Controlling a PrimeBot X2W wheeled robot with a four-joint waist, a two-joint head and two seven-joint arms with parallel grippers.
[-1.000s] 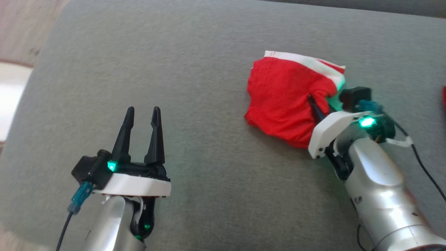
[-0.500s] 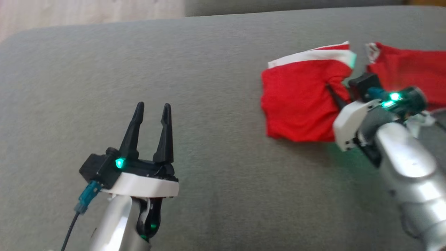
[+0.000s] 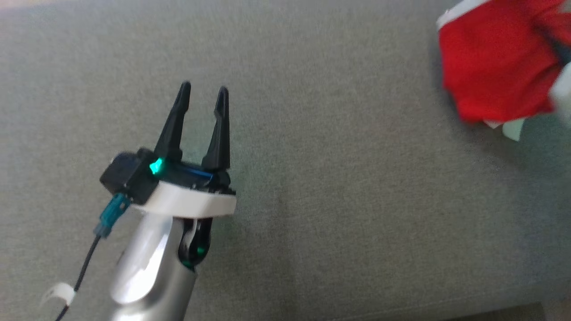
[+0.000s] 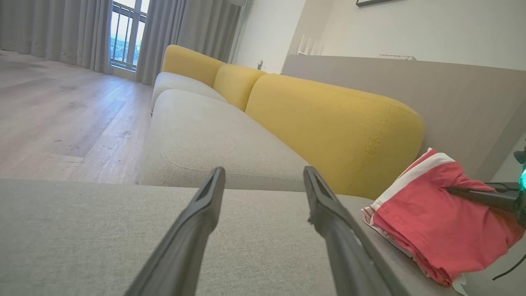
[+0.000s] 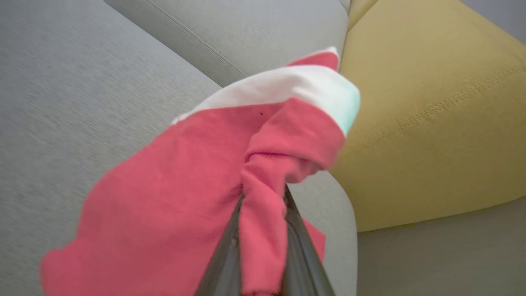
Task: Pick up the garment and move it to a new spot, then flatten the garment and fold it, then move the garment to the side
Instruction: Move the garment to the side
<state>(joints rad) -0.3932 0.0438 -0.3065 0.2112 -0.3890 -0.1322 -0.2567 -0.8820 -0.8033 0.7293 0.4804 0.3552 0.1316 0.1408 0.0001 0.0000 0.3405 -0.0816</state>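
The head camera has swung, and the red shorts (image 3: 490,62) have gone off with the right arm, farther from the left gripper (image 3: 204,88) than a second ago and now blurred in the head view's top right corner. All of this happens on a grey sofa seat (image 3: 312,178), with yellow back cushions (image 4: 328,127) behind it. A wood floor (image 4: 61,115) runs to grey curtains (image 4: 49,33) and a window (image 4: 125,33). The right gripper (image 5: 265,205) is clamped on a bunched fold of the shorts (image 5: 185,185), the white band drooping above its fingers. The left gripper (image 4: 264,170) hangs over bare cushion with its jaws spread and nothing between them, the shorts (image 4: 431,222) well off to its right near the seat's edge
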